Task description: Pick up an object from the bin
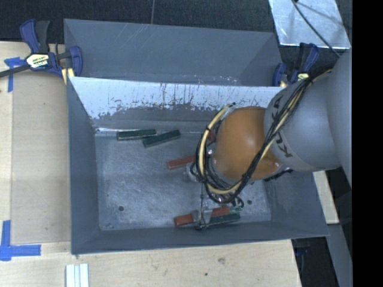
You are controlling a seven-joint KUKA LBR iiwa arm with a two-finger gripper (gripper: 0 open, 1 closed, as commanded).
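My gripper (202, 215) is low in the bin, close to the near wall and below the orange wrist cover. It sits between a red-brown flat stick (183, 220) on its left and a dark green flat stick (227, 217) on its right, both lying along the near wall. A small red-brown piece (220, 210) shows just above the green stick. Whether any of these is in its grasp is hidden.
Another red-brown stick (179, 162) lies mid-bin, partly under the arm's cables. Two dark green sticks (136, 134) (161, 138) lie near the far wall on the left. The arm and its orange cover fill the bin's right side.
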